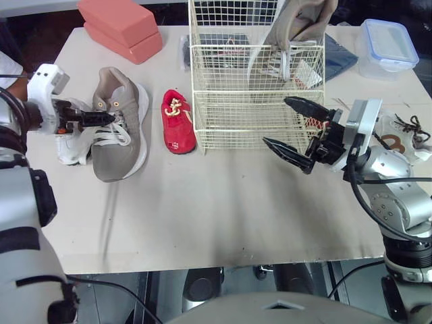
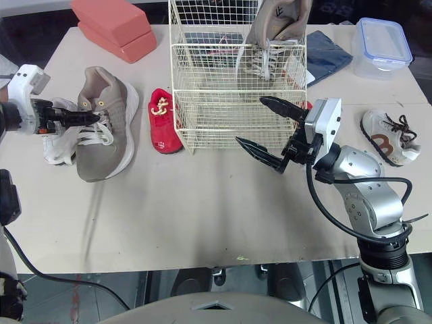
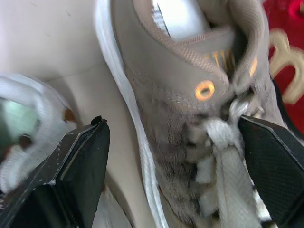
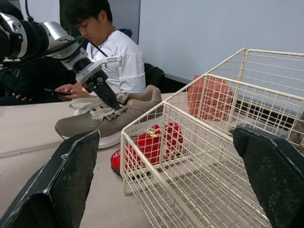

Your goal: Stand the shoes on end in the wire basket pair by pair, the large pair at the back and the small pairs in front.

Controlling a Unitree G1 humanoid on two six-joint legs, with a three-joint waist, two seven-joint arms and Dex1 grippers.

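The wire basket (image 1: 256, 88) stands at the back middle of the table (image 1: 223, 202). One large taupe shoe (image 1: 297, 34) stands on end in its rear part, toe down, leaning on the wire. Its mate, the second taupe shoe (image 1: 120, 125), lies flat on its sole well to the left of the basket. The left gripper (image 1: 108, 119) is at its laces, fingers spread either side of the laced upper. Between that shoe and the basket lies a small red shoe (image 1: 177, 121), just beside the basket's front corner. A small white shoe (image 1: 71, 145) lies under the left gripper. The right gripper (image 2: 250, 120) hovers in front of the basket, jaws wide with nothing between them. Off to the right lies a small white and brown shoe (image 2: 388, 135). Pink blocks (image 1: 121, 27), a dark cloth (image 1: 341, 57) and a lidded plastic box (image 1: 386, 44) line the far edge. A person (image 4: 114, 52) sits beyond the table
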